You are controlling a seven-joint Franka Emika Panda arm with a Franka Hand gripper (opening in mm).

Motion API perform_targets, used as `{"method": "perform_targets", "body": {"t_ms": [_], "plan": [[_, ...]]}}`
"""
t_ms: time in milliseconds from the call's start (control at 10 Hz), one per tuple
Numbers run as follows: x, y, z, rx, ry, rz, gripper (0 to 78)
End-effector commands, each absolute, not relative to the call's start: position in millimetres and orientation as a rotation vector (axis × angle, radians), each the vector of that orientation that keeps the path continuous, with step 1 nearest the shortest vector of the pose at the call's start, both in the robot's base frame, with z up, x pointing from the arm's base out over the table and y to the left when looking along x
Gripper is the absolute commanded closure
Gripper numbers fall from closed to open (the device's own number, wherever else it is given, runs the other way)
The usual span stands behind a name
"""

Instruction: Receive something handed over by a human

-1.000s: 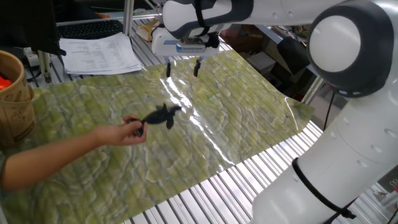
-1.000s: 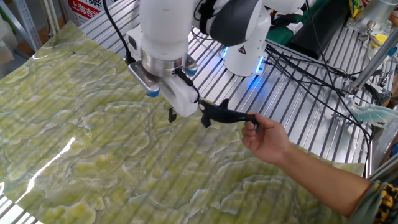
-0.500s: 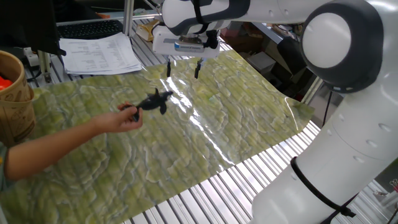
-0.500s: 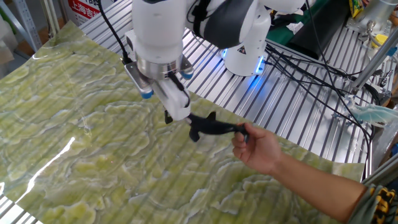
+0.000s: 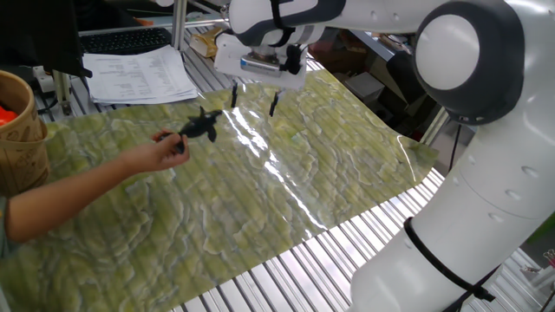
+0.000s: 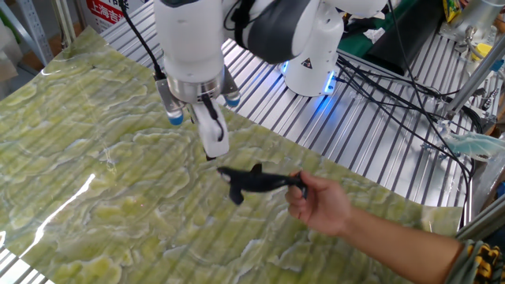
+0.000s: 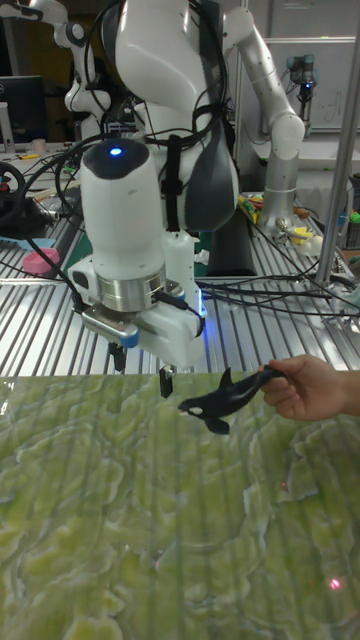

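The robot's white-bodied gripper with two thin black fingers (image 7: 140, 371) hangs point-down above the green-and-yellow mottled plastic table cover (image 7: 120, 520), its fingers spread wide apart with nothing between them. From it, the small black toy whale figure with thin fins and a pale underside (image 7: 222, 398) lies at about four o'clock in the tall fixed view, near the closer finger but clear of it, and a little lower than the fingertips. In the other fixed view the same toy (image 6: 254, 181) sits at roughly four o'clock below the gripper (image 6: 201, 140). Its long axis runs nearly level, head end toward the gripper, tail end pinched in the human's bare light-skinned hand (image 7: 305, 386), which reaches in from three o'clock. My reading is that closing the gap means a short travel sideways and down. The air around the toy's head is open, and the cover beneath is bare there.
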State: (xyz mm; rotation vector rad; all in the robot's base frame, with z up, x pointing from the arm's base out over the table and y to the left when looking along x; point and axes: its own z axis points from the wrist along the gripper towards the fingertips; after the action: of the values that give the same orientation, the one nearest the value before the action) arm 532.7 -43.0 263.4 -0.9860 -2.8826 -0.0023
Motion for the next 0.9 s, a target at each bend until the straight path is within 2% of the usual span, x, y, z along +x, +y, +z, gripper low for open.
{"method": "perform_targets", "body": {"t_ms": [100, 400, 600, 700, 800, 900], "plan": [[522.7, -5.0, 233.4, -1.816, -2.355, -0.441, 0.3], [521.9, 9.3, 238.8, -1.826, -2.271, -0.582, 0.3], [521.9, 9.3, 238.8, -1.618, -2.451, -0.680, 0.3], [521.9, 9.3, 238.8, -1.655, -2.438, -0.663, 0.3], [521.9, 9.3, 238.8, -1.694, -2.522, -0.522, 0.3], [521.9, 9.3, 238.8, -1.715, -2.519, -0.526, 0.3]]}}
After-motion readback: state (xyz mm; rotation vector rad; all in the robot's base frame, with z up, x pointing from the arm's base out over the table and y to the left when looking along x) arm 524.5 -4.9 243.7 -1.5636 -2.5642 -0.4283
